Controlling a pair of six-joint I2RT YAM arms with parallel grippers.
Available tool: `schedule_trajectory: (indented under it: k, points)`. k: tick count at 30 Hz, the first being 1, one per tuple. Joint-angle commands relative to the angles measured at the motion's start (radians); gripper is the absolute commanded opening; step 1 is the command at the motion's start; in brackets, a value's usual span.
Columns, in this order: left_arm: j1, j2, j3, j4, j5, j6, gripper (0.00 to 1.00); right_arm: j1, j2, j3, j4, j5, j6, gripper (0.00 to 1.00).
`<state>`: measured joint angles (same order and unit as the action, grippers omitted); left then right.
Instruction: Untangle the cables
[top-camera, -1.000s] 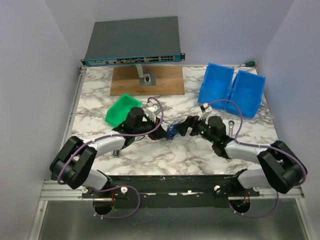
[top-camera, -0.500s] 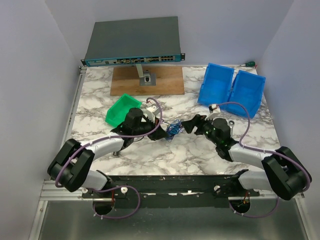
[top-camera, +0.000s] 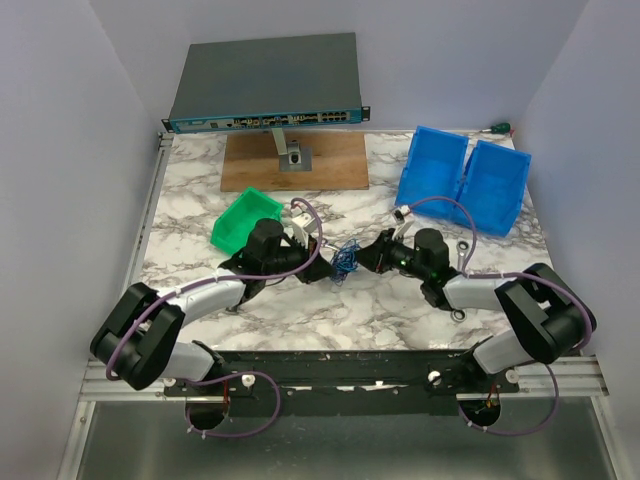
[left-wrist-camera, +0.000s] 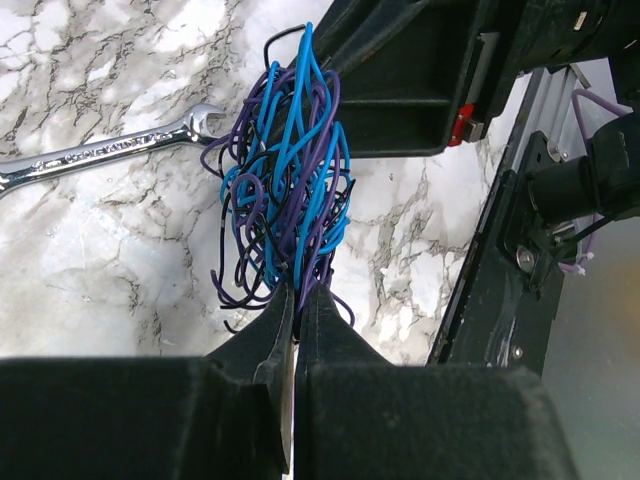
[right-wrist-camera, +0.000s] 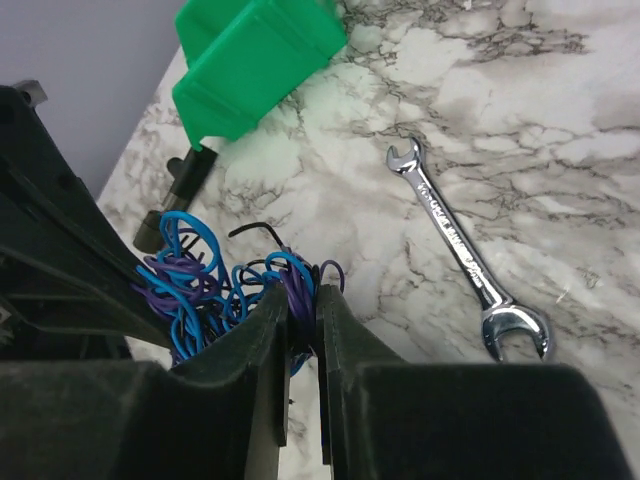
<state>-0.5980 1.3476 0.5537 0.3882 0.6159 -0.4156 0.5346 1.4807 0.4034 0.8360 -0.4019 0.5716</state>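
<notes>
The cables (top-camera: 347, 258) are a small scribbly bundle of blue, purple and black wires near the middle of the marble table, held between both arms. My left gripper (top-camera: 331, 266) comes in from the left and is shut on the bundle's near end; in the left wrist view its tips (left-wrist-camera: 298, 292) pinch blue and purple strands of the cables (left-wrist-camera: 285, 190). My right gripper (top-camera: 366, 256) comes in from the right. Its jaws (right-wrist-camera: 303, 300) are shut on purple strands at the edge of the cables (right-wrist-camera: 215, 285).
A silver wrench (right-wrist-camera: 465, 250) lies on the marble just beyond the bundle, also seen as the wrench (left-wrist-camera: 110, 152). A green bin (top-camera: 245, 220) sits left of the arms, blue bins (top-camera: 465, 180) at back right, a wooden board (top-camera: 295, 160) and network switch (top-camera: 265, 85) behind.
My right gripper was open beside the bundle and has since shut on its strands. The left gripper has kept its grip and hardly moved.
</notes>
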Motion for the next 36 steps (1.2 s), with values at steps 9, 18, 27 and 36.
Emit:
schedule_trajectory:
  k: [9,18,27,36]
  points:
    - [0.059,-0.183,-0.113,0.071,-0.230,-0.043,0.00,0.001,-0.117,0.016,-0.246,0.491,0.002,0.01]
    - [0.063,-0.394,-0.218,-0.001,-0.545,-0.054,0.32,0.000,-0.186,-0.005,-0.283,0.597,0.002,0.01]
    - [0.061,-0.277,-0.139,-0.031,-0.431,-0.035,0.61,0.001,-0.130,0.015,-0.212,0.370,-0.057,0.01]
    - [0.040,-0.246,-0.119,-0.048,-0.437,-0.029,0.99,0.001,-0.128,-0.001,-0.127,0.202,-0.076,0.01]
